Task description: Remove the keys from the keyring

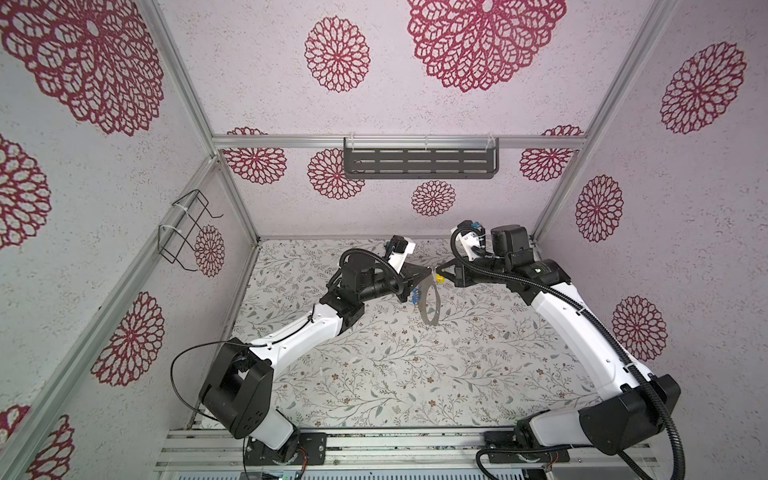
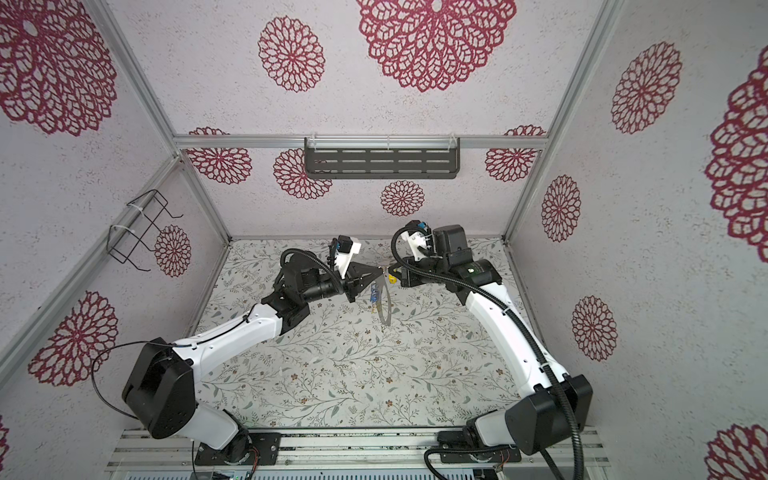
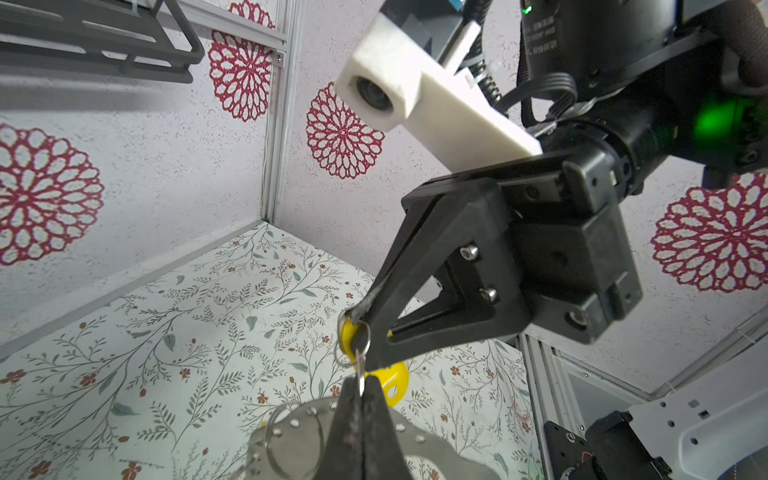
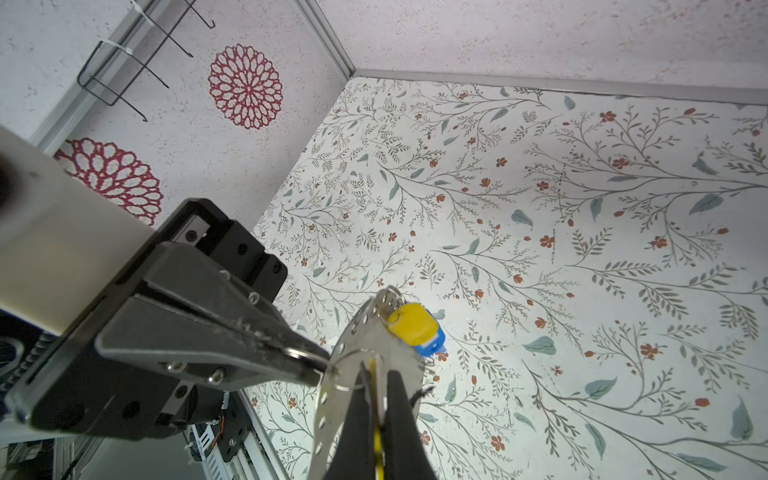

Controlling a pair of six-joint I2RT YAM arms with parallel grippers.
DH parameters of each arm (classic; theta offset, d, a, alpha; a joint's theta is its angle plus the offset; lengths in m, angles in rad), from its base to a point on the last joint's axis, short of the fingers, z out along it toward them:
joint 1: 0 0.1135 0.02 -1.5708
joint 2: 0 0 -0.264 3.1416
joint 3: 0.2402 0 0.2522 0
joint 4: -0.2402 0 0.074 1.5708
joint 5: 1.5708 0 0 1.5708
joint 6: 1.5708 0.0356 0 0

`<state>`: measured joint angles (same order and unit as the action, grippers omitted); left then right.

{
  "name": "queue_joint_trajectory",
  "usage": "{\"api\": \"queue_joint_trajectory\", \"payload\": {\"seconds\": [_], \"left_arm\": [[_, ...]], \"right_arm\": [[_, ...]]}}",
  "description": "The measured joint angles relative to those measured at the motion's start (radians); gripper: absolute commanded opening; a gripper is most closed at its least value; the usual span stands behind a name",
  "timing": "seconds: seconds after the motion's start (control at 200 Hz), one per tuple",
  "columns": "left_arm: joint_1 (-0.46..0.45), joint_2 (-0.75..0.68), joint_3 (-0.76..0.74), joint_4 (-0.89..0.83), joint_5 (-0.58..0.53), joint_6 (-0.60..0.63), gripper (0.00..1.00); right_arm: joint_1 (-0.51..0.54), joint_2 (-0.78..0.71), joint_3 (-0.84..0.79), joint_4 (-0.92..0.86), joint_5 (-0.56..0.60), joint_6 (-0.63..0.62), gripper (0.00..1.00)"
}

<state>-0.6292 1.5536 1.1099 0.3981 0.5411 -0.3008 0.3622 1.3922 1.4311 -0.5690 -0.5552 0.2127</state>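
Front rail (image 1: pixel 415 446): nearest edge, with both arm bases mounted on it.
Table (image 1: pixel 415 374): pale, printed with leafy sprigs and small red flowers.
Left gripper (image 4: pixel 322 365): pressed together on the upper rim of the keyring (image 4: pixel 397 357), which hangs below it, above the table.
Right gripper (image 3: pixel 359 322): just beside the left one, pinching a yellow key (image 3: pixel 392 380).
Other keys (image 4: pixel 432 345): yellow and blue, dangling against the ring's band.
Walls (image 1: pixel 336 54): white with red rosettes; wire rack (image 1: pixel 187 228) on the left, slotted shelf (image 1: pixel 419 162) at the back.

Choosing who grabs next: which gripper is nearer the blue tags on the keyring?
Left. The left gripper grips the top edge of the keyring, and the blue tags hang right beside it. The right gripper pinches a yellow tag across the ring.
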Motion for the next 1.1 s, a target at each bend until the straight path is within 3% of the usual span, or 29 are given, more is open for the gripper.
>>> {"api": "queue_joint_trajectory", "payload": {"seconds": [0.36, 0.61, 1.101], "left_arm": [[0.010, 0.058, -0.011, 0.155, -0.004, -0.175, 0.00], [0.010, 0.116, -0.011, 0.285, -0.028, -0.277, 0.00], [-0.006, 0.132, -0.011, 0.420, -0.141, -0.317, 0.00]], "right_arm": [[-0.018, -0.036, -0.133, 0.166, -0.033, 0.037, 0.00], [-0.005, -0.055, -0.177, 0.241, 0.008, 0.080, 0.00], [0.084, -0.055, -0.177, 0.355, 0.111, 0.130, 0.00]]}}
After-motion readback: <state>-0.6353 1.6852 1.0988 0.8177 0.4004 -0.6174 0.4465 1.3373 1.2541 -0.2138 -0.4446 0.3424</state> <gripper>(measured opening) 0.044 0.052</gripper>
